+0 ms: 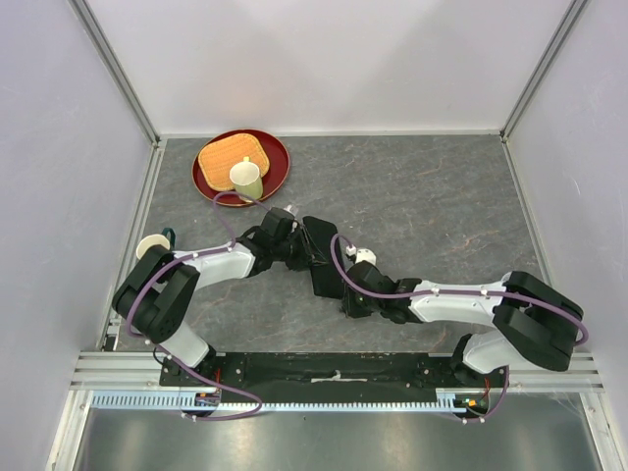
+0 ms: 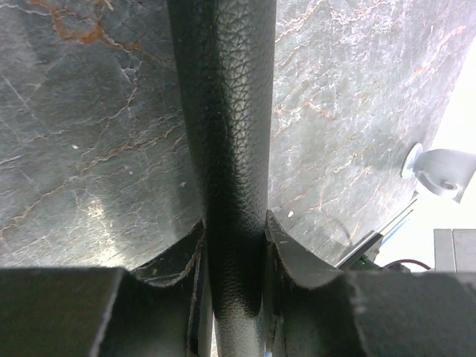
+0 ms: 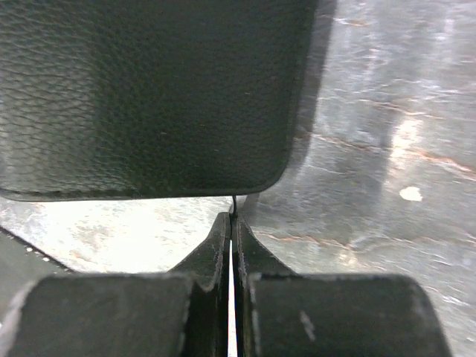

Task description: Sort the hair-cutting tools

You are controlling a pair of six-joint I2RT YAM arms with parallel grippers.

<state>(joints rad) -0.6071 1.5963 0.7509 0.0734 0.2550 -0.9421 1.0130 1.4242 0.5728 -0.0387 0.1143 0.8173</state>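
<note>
Starting nearest you, your right gripper [image 3: 232,219] has its fingers pressed together at the corner of the one black case [image 3: 149,89], seemingly pinching a thin zip tab, probably to unzip it. Just beyond, your left gripper [image 2: 234,223] is clamped across the case's edge, likely bracing it on the table [image 1: 442,196]. Zero combs and zero scissors show; they are presumably inside. At the left edge sits one mug [image 1: 155,245], and farthest back one red plate [image 1: 279,169] carrying one cup [image 1: 245,179].

My top camera looks down from above and behind me; each wrist camera peers forward, very close, past its jaws. All three share the black case [image 1: 322,257].
</note>
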